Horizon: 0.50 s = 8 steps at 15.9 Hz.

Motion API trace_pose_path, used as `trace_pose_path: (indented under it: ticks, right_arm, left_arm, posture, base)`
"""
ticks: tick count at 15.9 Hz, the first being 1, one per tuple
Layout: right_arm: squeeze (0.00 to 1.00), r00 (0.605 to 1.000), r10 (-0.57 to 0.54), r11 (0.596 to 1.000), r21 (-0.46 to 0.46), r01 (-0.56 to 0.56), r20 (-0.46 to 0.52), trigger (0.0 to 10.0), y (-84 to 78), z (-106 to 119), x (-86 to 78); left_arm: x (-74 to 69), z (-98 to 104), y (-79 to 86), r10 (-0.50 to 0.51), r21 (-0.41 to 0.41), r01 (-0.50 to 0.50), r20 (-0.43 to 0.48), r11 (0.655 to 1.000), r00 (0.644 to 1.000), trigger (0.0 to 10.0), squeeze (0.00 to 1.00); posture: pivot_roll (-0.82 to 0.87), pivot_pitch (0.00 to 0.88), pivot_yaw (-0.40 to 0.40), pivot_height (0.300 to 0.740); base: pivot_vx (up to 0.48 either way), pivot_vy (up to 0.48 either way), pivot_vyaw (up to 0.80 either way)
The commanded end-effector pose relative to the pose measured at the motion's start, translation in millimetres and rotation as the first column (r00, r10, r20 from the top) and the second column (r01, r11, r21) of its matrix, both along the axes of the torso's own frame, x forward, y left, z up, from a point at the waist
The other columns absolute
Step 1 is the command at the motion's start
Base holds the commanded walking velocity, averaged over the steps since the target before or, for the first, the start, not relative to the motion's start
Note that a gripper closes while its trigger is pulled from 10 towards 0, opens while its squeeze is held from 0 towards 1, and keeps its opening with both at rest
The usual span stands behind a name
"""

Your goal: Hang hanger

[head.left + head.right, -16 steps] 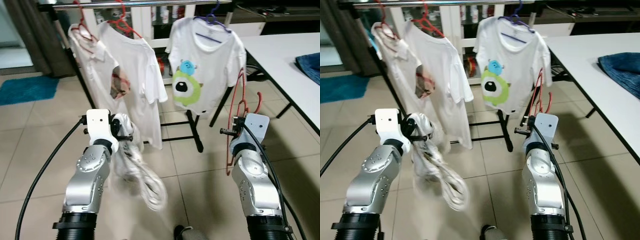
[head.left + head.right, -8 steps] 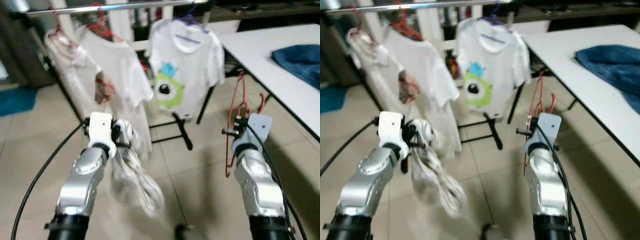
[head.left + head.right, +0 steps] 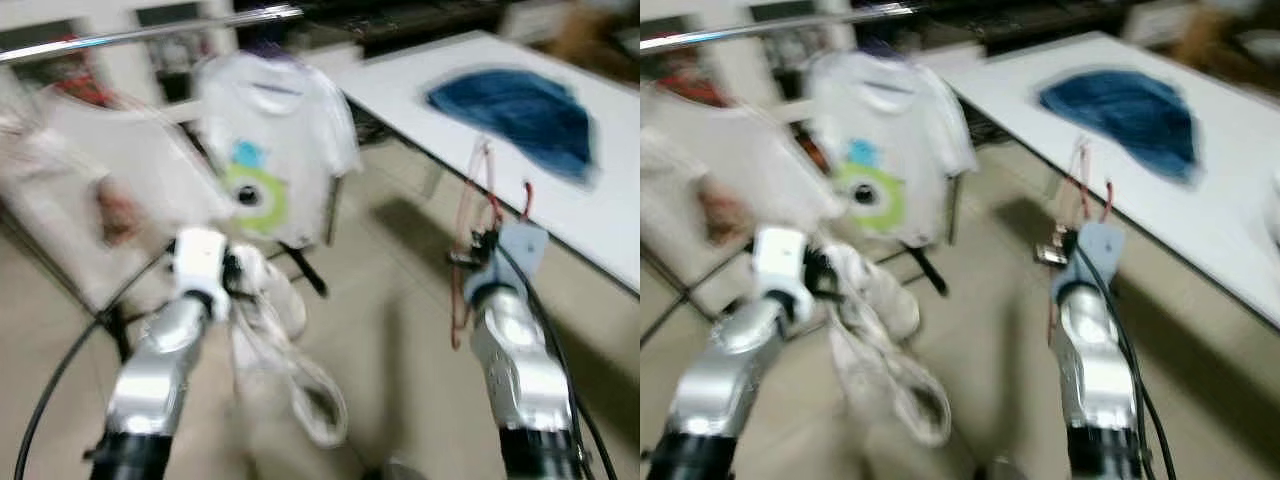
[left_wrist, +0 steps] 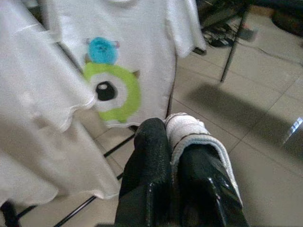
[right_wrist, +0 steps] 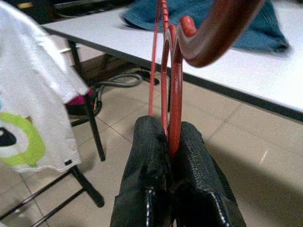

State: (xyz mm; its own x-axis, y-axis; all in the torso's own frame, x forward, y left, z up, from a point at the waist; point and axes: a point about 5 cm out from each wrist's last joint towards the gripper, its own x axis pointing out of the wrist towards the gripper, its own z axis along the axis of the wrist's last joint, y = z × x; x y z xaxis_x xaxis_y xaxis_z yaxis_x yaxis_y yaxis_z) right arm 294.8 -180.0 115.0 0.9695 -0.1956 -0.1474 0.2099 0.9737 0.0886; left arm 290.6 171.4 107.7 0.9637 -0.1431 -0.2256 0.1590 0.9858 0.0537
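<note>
The right gripper (image 5: 169, 156) is clamped tight on a red hanger (image 5: 171, 85), its two black fingers (image 5: 147, 156) pressed either side of the thin wire with no gap showing. The hanger stands up out of the grip, its hook curving over the top, and in the head views it rises in front of the robot's right arm, just beside the edge of a white table (image 3: 620, 230). A blue cloth (image 3: 515, 105) lies bunched on that table.

The left gripper (image 4: 170, 156) is closed on a white garment (image 3: 285, 345); a fold of the fabric is pinched between the fingers and wraps over one of them. The rest of it hangs down below the left arm in a loose loop over the tiled floor (image 3: 400, 330).

Beyond the left gripper a white shirt with a green one-eyed print (image 3: 270, 150) hangs from a metal rail (image 3: 150, 35). More white shirts (image 3: 90, 170) hang beside it on the robot's left. The head views are blurred
</note>
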Motion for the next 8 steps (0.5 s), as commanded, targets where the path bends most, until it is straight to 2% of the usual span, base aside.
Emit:
trace_pose_path:
  ticks: [1,4,8]
  right_arm:
    - [0.0,0.999,0.021,0.999,0.049,-0.023,0.023,10.0,-2.5,5.9,-0.5]
    - [0.0,0.999,0.032,0.999,0.005,-0.032,0.022,10.0,-0.8,5.4,1.5]
    - [0.0,0.998,0.064,0.997,0.042,-0.065,0.019,10.0,0.5,6.4,2.7]
  left_arm:
    - [5.5,17.1,-8.7,-0.026,-0.014,0.027,0.084,1.0,0.996,10.0,0.0]
    - [5.5,15.4,-6.3,0.019,-0.042,-0.017,0.051,0.999,0.999,10.0,0.0]
    - [6.7,16.3,-5.1,0.025,-0.037,-0.023,0.066,0.999,0.997,10.0,0.0]
  posture:
    - [-0.06,0.0,0.038,0.74]
    - [-0.06,0.0,0.025,0.74]
    - [-0.06,0.0,0.023,0.74]
  base:
    - [0.0,0.0,-0.74]
    - [0.0,0.0,-0.74]
    - [0.0,0.0,-0.74]
